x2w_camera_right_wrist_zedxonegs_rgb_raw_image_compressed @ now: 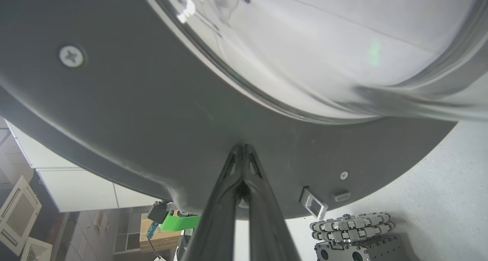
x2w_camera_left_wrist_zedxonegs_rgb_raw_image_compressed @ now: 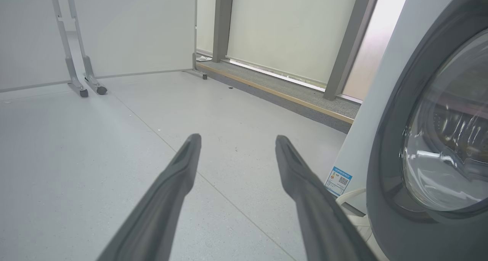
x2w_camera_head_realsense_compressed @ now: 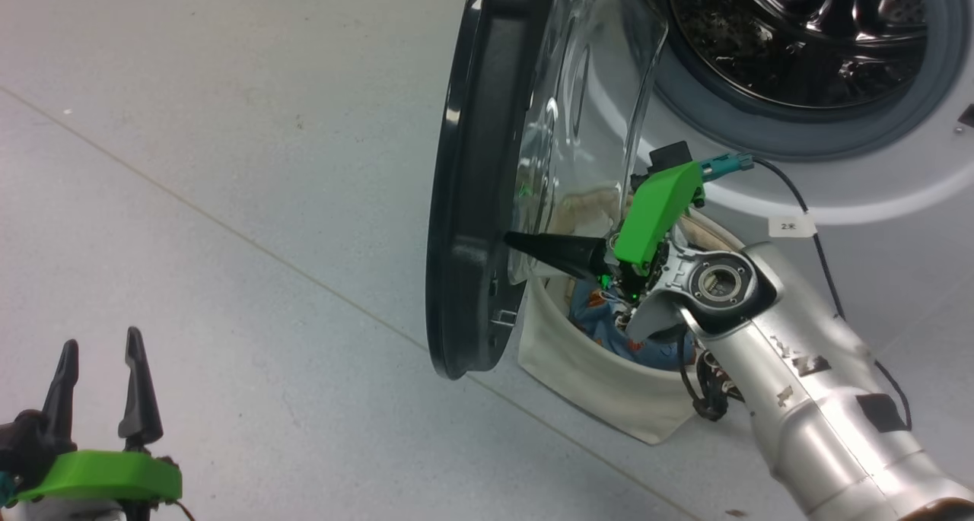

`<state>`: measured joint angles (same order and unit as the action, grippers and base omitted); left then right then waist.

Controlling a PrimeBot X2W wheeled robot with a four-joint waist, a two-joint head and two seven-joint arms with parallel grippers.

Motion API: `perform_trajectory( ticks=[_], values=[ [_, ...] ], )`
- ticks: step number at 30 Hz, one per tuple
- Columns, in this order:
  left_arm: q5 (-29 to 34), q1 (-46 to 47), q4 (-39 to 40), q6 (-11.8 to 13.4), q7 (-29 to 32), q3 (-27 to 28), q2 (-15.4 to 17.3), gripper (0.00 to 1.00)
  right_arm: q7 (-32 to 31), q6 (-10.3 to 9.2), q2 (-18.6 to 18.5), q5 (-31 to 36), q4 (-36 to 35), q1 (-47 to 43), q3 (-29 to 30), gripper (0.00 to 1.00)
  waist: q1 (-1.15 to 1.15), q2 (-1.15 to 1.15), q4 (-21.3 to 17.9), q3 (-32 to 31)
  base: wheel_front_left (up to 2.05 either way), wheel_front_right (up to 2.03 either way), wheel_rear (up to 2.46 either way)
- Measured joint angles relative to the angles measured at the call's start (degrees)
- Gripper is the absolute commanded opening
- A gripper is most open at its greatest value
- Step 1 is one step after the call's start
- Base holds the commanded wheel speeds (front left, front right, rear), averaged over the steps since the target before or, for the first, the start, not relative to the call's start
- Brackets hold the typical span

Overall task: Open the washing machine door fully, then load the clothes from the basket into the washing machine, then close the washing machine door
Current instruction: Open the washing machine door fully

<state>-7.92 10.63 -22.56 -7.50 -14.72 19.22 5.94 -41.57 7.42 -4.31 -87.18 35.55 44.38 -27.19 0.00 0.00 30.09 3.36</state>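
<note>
The washing machine door (x2w_camera_head_realsense_compressed: 464,201) stands partly open, seen edge-on, its clear glass bowl (x2w_camera_head_realsense_compressed: 586,103) bulging toward the steel drum (x2w_camera_head_realsense_compressed: 799,34) of the white washing machine (x2w_camera_head_realsense_compressed: 875,186). My right gripper (x2w_camera_head_realsense_compressed: 510,239) is shut, its joined tips pressed against the door's dark inner rim (x2w_camera_right_wrist_zedxonegs_rgb_raw_image_compressed: 133,112), and holds nothing. Under the door sits the cream basket (x2w_camera_head_realsense_compressed: 601,369) with blue and orange printed clothes (x2w_camera_head_realsense_compressed: 601,308), partly hidden by my right wrist. Over bare floor at the lower left, my left gripper (x2w_camera_head_realsense_compressed: 103,346) is open and empty; past its tips (x2w_camera_left_wrist_zedxonegs_rgb_raw_image_compressed: 236,139) the door's outer face (x2w_camera_left_wrist_zedxonegs_rgb_raw_image_compressed: 392,146) shows.
A black cable (x2w_camera_head_realsense_compressed: 806,209) with a white tag runs from my right wrist across the machine's front. A blue label (x2w_camera_left_wrist_zedxonegs_rgb_raw_image_compressed: 338,181) is on the machine's side. White partition panels on wheeled feet (x2w_camera_left_wrist_zedxonegs_rgb_raw_image_compressed: 82,89) stand far off. My wheeled base (x2w_camera_right_wrist_zedxonegs_rgb_raw_image_compressed: 350,223) is below the door.
</note>
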Motion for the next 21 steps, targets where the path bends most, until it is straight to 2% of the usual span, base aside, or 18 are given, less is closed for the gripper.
perform_trajectory(
  ticks=[1, 2, 4, 5, 6, 11, 15, 16, 21],
  values=[
    [0.0, 0.0, -0.1, 0.0, 0.0, -0.1, 0.0, 1.00, 0.5, 0.00, -0.2, 0.4, -0.3, -0.1, 0.0, 0.00, 0.00, 0.00, -0.1, -0.2, 0.00, 0.00, 0.00],
    [0.0, 0.0, -0.3, 0.0, 0.0, -0.1, 0.0, 1.00, 1.1, 0.00, -0.5, 0.7, -0.8, -0.2, 0.0, 0.15, 0.00, 0.00, -0.2, -0.4, 0.00, 0.00, 0.00],
    [0.1, 0.0, -0.9, 0.0, 0.0, -0.4, 0.1, 1.00, 3.0, 0.00, -1.9, 2.2, -2.5, -1.0, 0.1, 0.89, 0.00, 0.00, -0.4, -0.8, 0.00, 0.00, 0.00],
    [0.2, 0.1, -1.3, 0.0, 0.0, -0.6, 0.1, 1.00, 4.2, 0.00, -2.8, 3.2, -3.5, -1.7, 0.3, 0.89, 0.00, 0.00, -0.5, -1.0, 0.00, 0.00, 0.00],
    [0.2, 0.1, -1.6, 0.0, 0.0, -1.0, 0.2, 1.00, 5.8, 0.00, -3.8, 4.2, -4.6, -2.7, 0.5, 1.00, 0.00, 0.00, -0.7, -1.2, 0.00, 0.00, 0.00],
    [0.2, 0.1, -2.0, 0.0, 0.0, -1.7, 0.7, 1.00, 16.2, 0.00, -7.5, 12.2, -10.9, -9.2, 0.8, 1.00, -0.01, 0.00, -2.1, -1.9, 0.00, 0.00, 0.00],
    [0.2, 0.1, -1.9, 0.0, 0.0, -1.9, 0.8, 1.00, 30.0, 0.00, -12.1, 25.4, -16.5, -12.5, 1.4, 1.00, 0.00, 0.00, -3.7, -2.1, 0.00, 0.00, 0.00],
    [0.2, 0.1, -1.9, -0.1, 0.0, -2.0, 0.8, 1.00, 36.5, 0.00, -14.3, 31.8, -18.0, -14.4, 2.2, 1.00, 0.00, 0.00, -4.2, -2.4, 0.00, 0.00, 0.00],
    [0.2, 0.1, -1.9, -0.1, 0.0, -2.2, 0.9, 1.00, 47.2, 0.01, -15.8, 44.9, -19.1, -22.4, 3.4, 1.00, 0.00, 0.00, -5.0, -3.4, 0.00, 0.00, 0.00]
  ],
)
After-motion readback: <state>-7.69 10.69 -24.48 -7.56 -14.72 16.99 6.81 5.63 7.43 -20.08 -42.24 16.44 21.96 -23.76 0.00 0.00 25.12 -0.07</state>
